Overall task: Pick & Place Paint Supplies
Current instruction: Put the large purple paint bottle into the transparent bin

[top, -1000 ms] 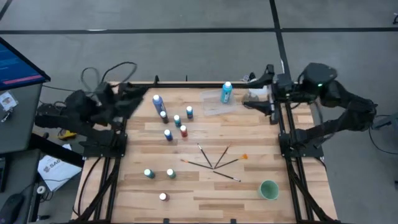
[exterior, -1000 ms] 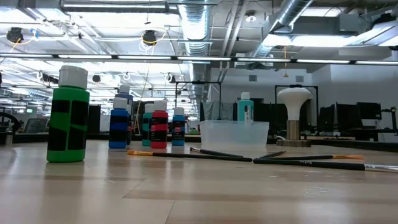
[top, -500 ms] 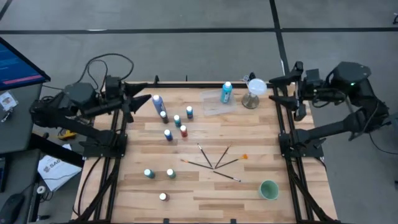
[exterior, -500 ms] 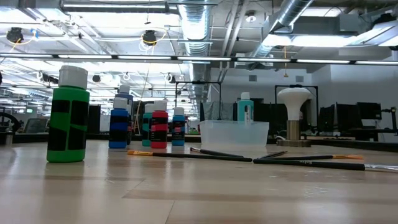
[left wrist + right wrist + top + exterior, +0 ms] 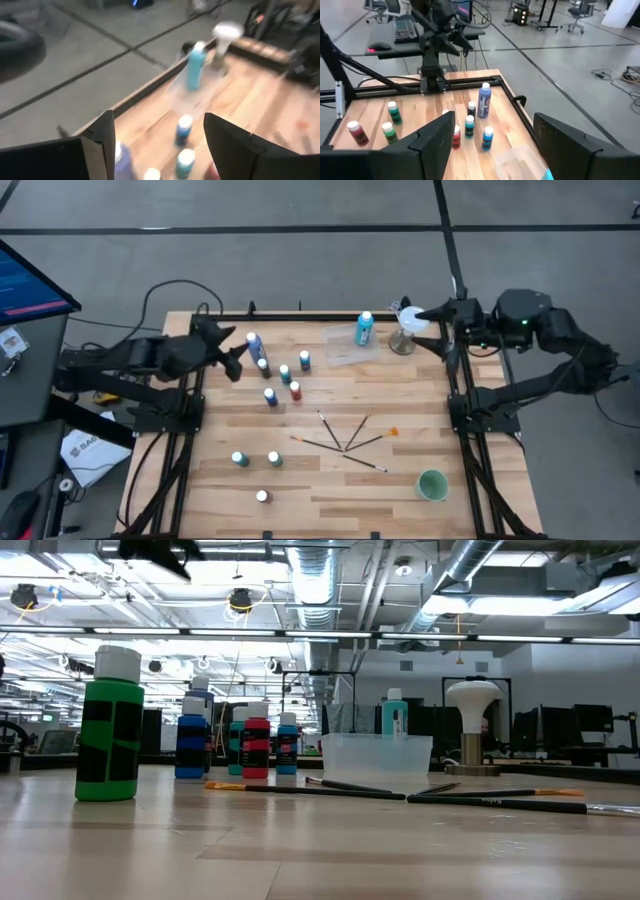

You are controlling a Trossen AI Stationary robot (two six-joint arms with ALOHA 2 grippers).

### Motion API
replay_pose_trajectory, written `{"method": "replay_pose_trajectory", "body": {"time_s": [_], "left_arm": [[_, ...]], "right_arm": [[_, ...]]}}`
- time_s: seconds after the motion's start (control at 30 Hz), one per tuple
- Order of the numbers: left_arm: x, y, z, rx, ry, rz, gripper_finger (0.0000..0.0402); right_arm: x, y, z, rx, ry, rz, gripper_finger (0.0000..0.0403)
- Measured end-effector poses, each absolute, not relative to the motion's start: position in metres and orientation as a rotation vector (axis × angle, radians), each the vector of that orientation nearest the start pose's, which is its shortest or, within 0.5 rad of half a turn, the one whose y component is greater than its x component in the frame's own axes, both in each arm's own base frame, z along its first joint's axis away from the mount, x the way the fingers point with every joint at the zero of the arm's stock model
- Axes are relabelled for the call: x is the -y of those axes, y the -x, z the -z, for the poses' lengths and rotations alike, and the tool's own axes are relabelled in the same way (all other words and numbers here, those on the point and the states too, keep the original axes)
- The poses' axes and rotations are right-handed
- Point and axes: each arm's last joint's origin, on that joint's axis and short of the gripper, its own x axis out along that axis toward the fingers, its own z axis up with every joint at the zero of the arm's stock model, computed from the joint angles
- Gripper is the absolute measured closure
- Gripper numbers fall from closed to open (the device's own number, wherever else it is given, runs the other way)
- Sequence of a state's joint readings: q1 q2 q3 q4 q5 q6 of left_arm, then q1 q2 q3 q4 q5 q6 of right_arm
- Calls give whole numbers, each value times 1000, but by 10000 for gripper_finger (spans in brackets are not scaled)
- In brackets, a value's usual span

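Progress: judging from the layout, you have only the teal bottle placed yet; every other paint supply sits loose on the desk [image 5: 400, 400].
Bottles: your main cluster [image 5: 277, 375] stands at about 11 o'clock from desk centre, with a taller blue bottle [image 5: 252, 344] at its far edge. A teal bottle [image 5: 364, 328] stands at 12 o'clock inside a clear tub [image 5: 376, 757]. Three more bottles [image 5: 256, 470] stand at 7 o'clock.
Brushes: the paintbrushes [image 5: 345, 442] lie fanned near centre, toward 5 o'clock, untouched.
Left tool [image 5: 237, 357]: fingers apart, holding nothing, hovering at the 10 o'clock edge just beside the taller blue bottle.
Right tool [image 5: 432, 328]: fingers apart, empty, at 1 o'clock near the white-topped stand [image 5: 406, 328].
Left to do: all other picks and placements, as far as you can see.
Writing: bottle labels show dark blocks only; no brand or text is readable to you.
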State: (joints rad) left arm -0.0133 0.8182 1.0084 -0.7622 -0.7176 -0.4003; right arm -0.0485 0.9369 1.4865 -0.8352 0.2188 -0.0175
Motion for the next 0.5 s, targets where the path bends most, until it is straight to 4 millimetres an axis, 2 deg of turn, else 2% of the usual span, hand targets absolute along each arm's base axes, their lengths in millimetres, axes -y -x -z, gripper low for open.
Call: {"method": "replay_pose_trajectory", "body": {"time_s": [0.13,0.3,0.5], "left_arm": [[-31,-140,-325,-435,181,-812,190],[-49,-133,-301,-336,191,-770,190],[-73,-137,-266,-360,180,-747,190]], "right_arm": [[16,-137,-463,-300,40,282,137],[19,-139,-460,-300,36,305,137],[22,-140,-462,-274,32,323,137]]}}
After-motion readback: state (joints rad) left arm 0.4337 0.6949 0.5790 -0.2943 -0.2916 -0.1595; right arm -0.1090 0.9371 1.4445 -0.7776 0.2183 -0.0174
